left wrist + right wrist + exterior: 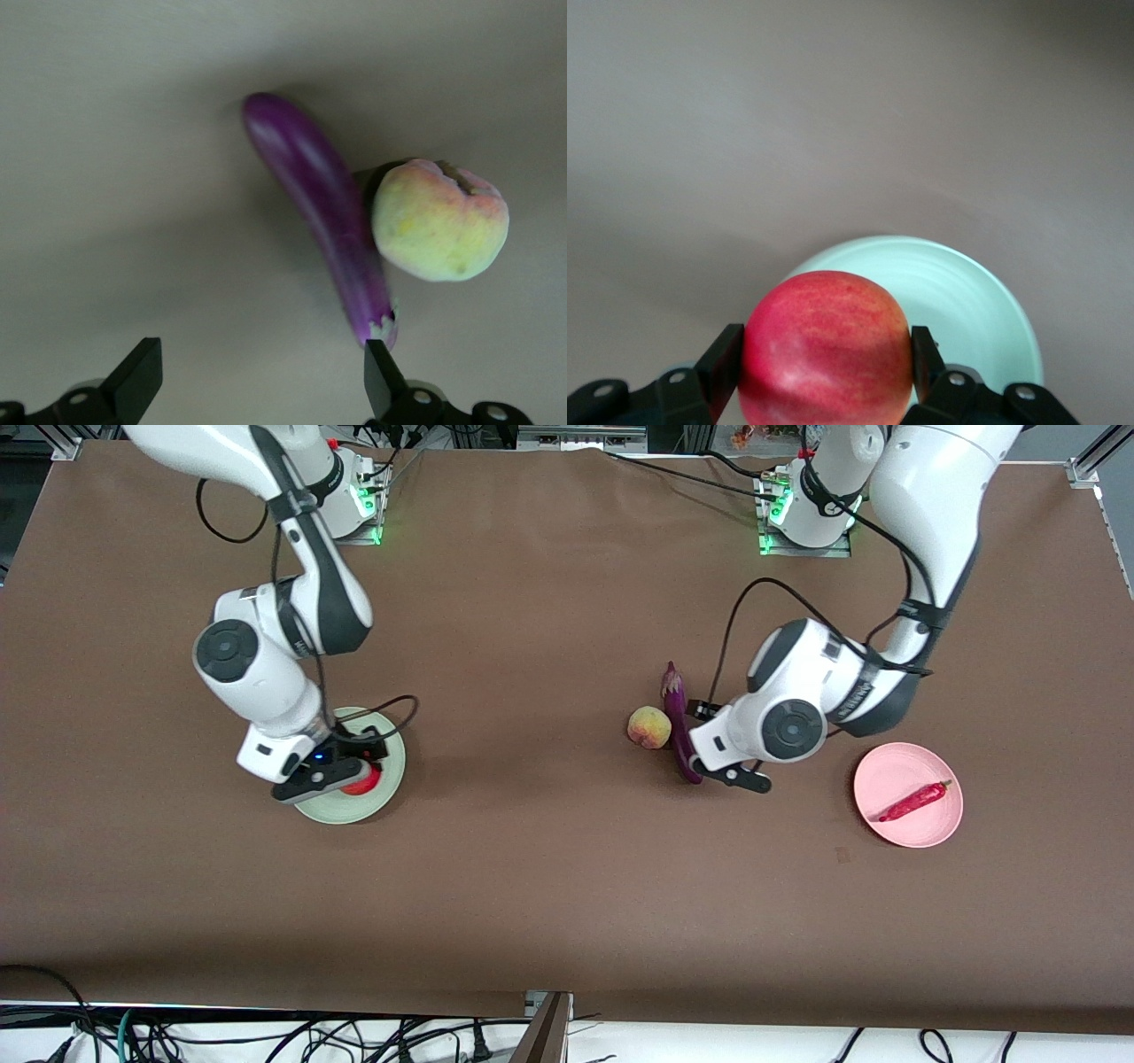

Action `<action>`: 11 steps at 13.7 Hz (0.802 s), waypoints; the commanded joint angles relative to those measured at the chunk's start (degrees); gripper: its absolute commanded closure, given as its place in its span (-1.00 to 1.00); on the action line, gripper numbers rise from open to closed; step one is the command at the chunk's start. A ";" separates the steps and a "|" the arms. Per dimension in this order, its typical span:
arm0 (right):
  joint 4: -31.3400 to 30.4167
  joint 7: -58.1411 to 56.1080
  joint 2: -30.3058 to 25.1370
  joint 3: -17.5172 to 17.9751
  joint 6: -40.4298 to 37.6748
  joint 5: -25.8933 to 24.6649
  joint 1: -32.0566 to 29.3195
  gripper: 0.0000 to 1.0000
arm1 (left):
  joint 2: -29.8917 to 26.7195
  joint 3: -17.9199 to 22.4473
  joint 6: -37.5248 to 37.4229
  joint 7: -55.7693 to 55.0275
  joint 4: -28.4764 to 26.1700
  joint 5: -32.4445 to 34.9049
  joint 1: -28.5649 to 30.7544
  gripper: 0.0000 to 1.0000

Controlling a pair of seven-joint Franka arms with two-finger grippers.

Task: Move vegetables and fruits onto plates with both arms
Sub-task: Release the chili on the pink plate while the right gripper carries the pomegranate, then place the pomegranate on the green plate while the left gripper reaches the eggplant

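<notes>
Already over the green plate (983,292), the red fruit (826,347) is clamped by the right gripper (826,376) for release; the left gripper (261,381), spread wide, is lined up over the eggplant (319,208) touching the peach (440,221)

The right arm, entering from the upper left of the frame, bends down to centre-left, its tool (341,778) with fingers (923,356) clamped on a round red fruit (826,347). The left arm, from the upper right, folds down right of centre, its tool (709,766) low, fingers (140,372) spread wide apart.
</notes>
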 commanded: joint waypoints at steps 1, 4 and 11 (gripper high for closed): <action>-10.59 -5.48 -1.34 0.72 11.90 1.44 -2.68 0.30 | -1.14 -0.32 5.13 -0.30 -5.21 -0.18 -0.36 -1.00; -10.88 -8.67 0.60 0.72 13.70 1.44 -5.07 -0.29 | -1.32 -0.41 8.46 -0.39 -8.11 -0.09 -1.42 -1.00; -1.85 9.20 -2.56 7.64 -3.40 1.53 -4.81 -0.98 | -1.94 -1.73 16.48 -0.39 -14.19 -0.09 -3.18 -1.00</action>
